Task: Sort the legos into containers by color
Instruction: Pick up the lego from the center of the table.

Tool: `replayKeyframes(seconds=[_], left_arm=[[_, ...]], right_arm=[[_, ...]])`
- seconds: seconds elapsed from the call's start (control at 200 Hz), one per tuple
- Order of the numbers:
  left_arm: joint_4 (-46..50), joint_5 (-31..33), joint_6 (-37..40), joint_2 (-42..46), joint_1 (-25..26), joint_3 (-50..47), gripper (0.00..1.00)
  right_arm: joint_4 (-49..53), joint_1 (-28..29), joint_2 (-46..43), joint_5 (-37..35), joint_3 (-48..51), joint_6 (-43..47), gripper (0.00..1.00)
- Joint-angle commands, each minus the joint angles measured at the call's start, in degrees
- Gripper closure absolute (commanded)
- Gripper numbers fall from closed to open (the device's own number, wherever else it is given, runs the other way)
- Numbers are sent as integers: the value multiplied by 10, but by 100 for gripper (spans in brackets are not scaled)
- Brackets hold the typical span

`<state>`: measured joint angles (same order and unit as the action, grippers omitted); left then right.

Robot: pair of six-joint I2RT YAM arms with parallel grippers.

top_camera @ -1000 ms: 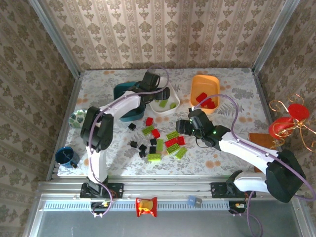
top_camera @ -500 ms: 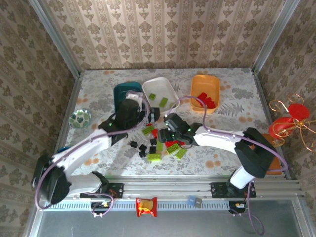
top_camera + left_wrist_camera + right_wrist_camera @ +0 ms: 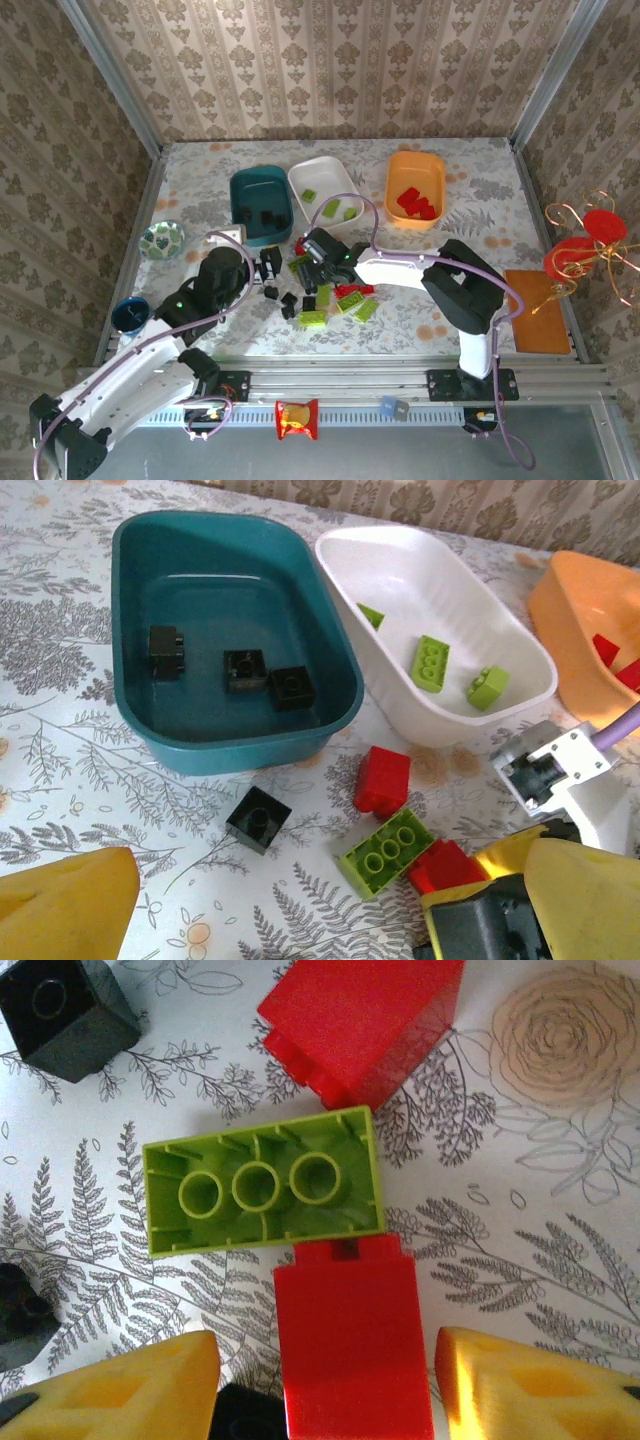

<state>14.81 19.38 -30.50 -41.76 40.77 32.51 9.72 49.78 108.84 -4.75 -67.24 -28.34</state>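
On the table (image 3: 190, 190), the orange tub (image 3: 415, 158), rightmost of three, is taken as the goal of the step in hand, since red pieces lie in it. Black ones lie in the teal tub (image 3: 230, 745) and green ones in the white tub (image 3: 400, 560). The right gripper (image 3: 330, 1385) is set low over the heap in front of the tubs, jaws wide. One yellow pad stands on each side of a red brick (image 3: 350, 1340) with a gap on both sides, so nothing is gripped. Before closing, it is best centred and lowered squarely, so that the green brick (image 3: 262, 1180), which appears to touch the red brick's far end, is not dragged along. The black piece (image 3: 250, 1415) by the left pad should also be kept from being pinched. The left gripper (image 3: 330, 880) hangs just beside, jaws likewise wide and empty, and room should be left for it on the lift. The unsorted legos (image 3: 312, 319) are bunched close together, red, green and black mixed. The red brick is oblong, smooth and glossy, with studs showing at its far end, and is judged slippery. The green brick lies upside down, three round tubes showing.
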Motion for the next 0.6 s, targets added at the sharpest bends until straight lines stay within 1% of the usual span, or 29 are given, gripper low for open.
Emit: replayKeyframes(seconds=[0.0,0.12,0.26,0.39,0.49,0.595], left_arm=[[6,3,-10,-5,-6,-5,0],[3,-6,-11,-18,-7,-3,0],[-1,-4,-10,-20,-8,-7,0],[-14,-4,-6,-19,-9,-15,0],[-21,-5,-6,-28,-11,-17,0],[-28,-11,-4,-36,-13,-18,0]], right_arm=[[25,-2,18,-22,-21,4,47],[29,-6,21,-30,-22,2,60],[13,-16,-3,-39,4,0,69],[-20,-30,-57,-38,45,5,73],[-35,-44,-113,-38,76,10,74],[-33,-74,-178,-37,104,7,74]])
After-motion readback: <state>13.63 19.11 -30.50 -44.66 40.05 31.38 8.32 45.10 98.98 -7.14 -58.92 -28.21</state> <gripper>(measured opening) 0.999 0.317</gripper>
